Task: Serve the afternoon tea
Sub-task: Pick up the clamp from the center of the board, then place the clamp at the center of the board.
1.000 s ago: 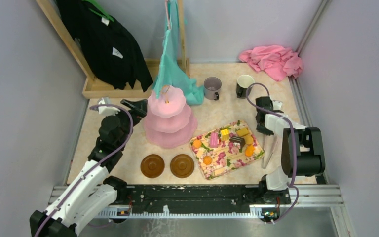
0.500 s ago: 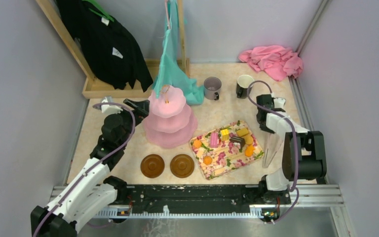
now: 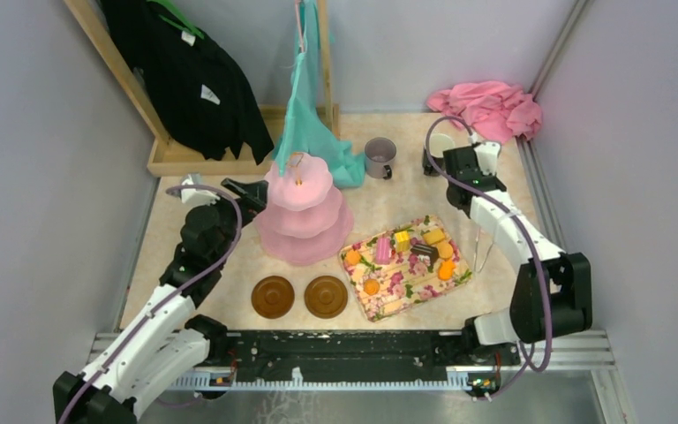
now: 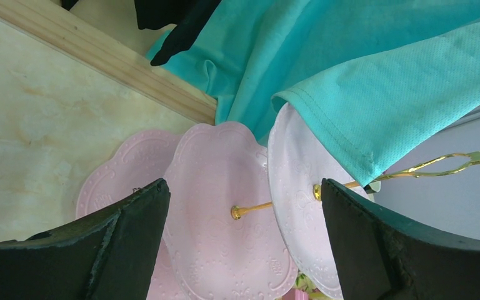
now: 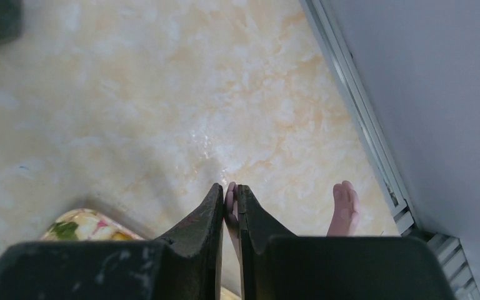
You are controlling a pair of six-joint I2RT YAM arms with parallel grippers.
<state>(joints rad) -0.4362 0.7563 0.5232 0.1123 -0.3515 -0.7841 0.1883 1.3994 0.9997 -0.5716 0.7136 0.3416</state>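
The pink three-tier stand [image 3: 303, 216] stands left of centre, and its tiers [image 4: 225, 206] fill the left wrist view. My left gripper [image 3: 240, 190] [image 4: 244, 212] is open at the stand's left side, touching nothing. Small orange, yellow, pink and brown toy cakes [image 3: 403, 252] lie on a floral tray [image 3: 410, 284]. My right gripper [image 3: 472, 205] [image 5: 231, 187] is shut on one arm of thin pink tongs [image 3: 480, 252] [image 5: 344, 209], which hang over the table right of the tray. The grey mug [image 3: 380, 156] is at the back. My right wrist partly hides the black mug [image 3: 436, 144]. Two brown discs [image 3: 273, 297] [image 3: 326, 297] lie near the front.
Teal fabric [image 3: 305, 106] hangs over the stand's top tier. A pink cloth [image 3: 487, 106] is heaped at the back right. Black garments [image 3: 185, 79] hang on a wooden frame [image 3: 199, 159] at the back left. Metal rails [image 3: 538, 177] edge the table's right side.
My right arm has swung toward the back of the table with the tongs, and its wrist now covers part of the black mug. The left arm has barely moved.
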